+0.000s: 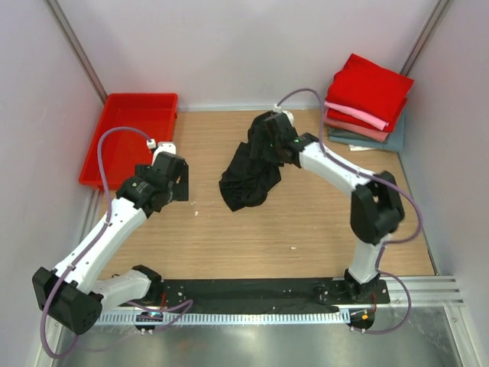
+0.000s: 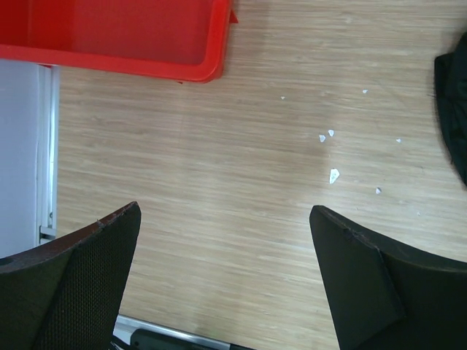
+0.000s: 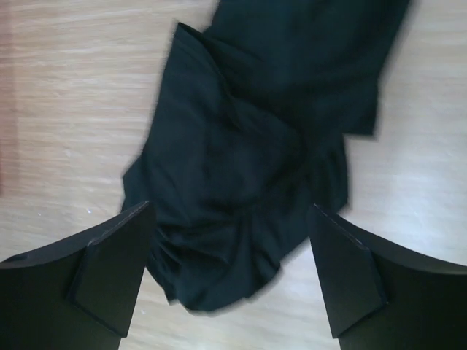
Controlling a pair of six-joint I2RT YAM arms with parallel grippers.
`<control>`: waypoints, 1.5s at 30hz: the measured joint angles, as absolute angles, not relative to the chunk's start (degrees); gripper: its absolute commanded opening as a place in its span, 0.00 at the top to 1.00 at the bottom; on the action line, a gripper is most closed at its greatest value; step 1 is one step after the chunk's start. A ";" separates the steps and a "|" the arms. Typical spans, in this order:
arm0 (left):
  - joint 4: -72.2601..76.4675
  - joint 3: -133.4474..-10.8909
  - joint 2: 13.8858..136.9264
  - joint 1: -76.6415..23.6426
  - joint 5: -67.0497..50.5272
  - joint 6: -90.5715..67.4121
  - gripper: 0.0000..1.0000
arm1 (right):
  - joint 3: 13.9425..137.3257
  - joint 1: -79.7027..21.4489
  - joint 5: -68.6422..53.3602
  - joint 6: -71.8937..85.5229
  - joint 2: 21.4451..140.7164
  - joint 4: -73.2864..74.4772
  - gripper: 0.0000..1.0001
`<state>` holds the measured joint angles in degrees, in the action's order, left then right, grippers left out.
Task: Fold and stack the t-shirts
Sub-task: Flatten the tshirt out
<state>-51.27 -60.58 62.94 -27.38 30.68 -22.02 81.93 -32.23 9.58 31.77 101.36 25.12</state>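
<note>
The right gripper is held wide open, empty, over the crumpled black t-shirt; well left of it, the left gripper is spread wide, empty.

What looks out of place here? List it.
The black t-shirt lies crumpled in a heap mid-table, unlike the neatly folded stack in the far right corner. Small white scraps litter the table to its left.

The black t-shirt is blurred and runs off my right wrist view's top edge. From above, my right gripper hides its upper part.
</note>
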 measured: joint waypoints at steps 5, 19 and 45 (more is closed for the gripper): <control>-50.87 -60.60 63.66 -27.38 33.04 -22.04 0.02 | 99.04 -32.51 7.77 29.87 117.12 28.01 0.21; -50.76 -60.60 63.55 -27.38 33.85 -22.04 0.04 | 102.63 -30.50 8.54 29.21 123.83 33.01 0.71; -50.78 -60.60 64.95 -27.35 33.87 -22.04 0.05 | 112.62 -28.42 3.20 26.98 124.92 35.46 0.43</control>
<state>-50.78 -60.60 64.95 -27.35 33.87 -22.04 112.62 -28.42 3.20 26.98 124.92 35.46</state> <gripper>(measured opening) 0.954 0.566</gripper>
